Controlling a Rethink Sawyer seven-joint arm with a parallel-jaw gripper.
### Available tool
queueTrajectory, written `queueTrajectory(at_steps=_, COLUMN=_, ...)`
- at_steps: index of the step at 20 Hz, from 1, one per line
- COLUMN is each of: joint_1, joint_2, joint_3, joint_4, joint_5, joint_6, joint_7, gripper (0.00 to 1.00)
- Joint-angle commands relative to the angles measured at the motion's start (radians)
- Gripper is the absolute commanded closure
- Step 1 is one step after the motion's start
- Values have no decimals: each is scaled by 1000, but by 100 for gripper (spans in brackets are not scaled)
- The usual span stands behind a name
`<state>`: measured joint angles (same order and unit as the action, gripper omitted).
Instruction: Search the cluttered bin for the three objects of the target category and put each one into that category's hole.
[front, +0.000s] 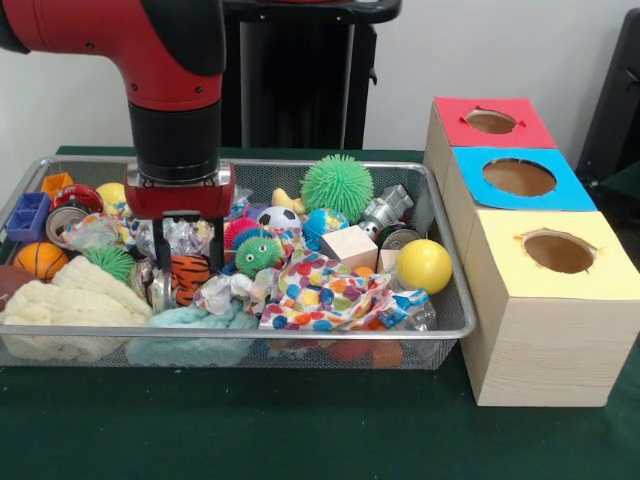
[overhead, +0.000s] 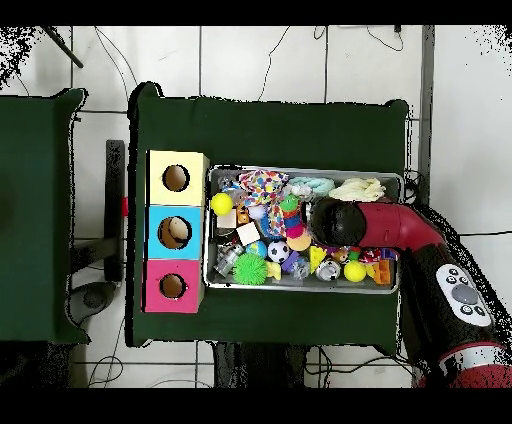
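Note:
The wire mesh bin (front: 300, 166) is full of toys and cloths; it also shows in the overhead view (overhead: 300, 171). An orange plush with black tiger stripes (front: 190, 270) lies at its front left. My gripper (front: 180, 288) reaches down into the bin right over this plush, open, with one finger (front: 160, 275) at the plush's left side; the other finger is at its right side. In the overhead view the arm covers the gripper (overhead: 326, 222). I cannot pick out the other plush animals. The red-topped box's hole (front: 490, 121) is at the back right, also seen from overhead (overhead: 172, 286).
Blue-topped (front: 520, 177) and yellow-topped (front: 558, 252) boxes stand beside the red one. The bin holds a green spiky ball (front: 337, 186), a yellow ball (front: 424, 265), a spotted cloth (front: 320, 290), a cream knit cloth (front: 70, 300), a wooden block (front: 349, 246) and cans.

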<state>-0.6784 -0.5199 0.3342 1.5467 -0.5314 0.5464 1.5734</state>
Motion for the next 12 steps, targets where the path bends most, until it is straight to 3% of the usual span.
queueTrajectory(at_steps=1, joint_1=-19, joint_2=53, joint_3=35, joint_4=-22, joint_5=-57, joint_6=-95, joint_7=-17, gripper=0)
queueTrajectory(at_steps=12, joint_1=-1, joint_2=91, joint_3=20, joint_4=-30, joint_5=-55, joint_6=-150, joint_7=11, gripper=0)
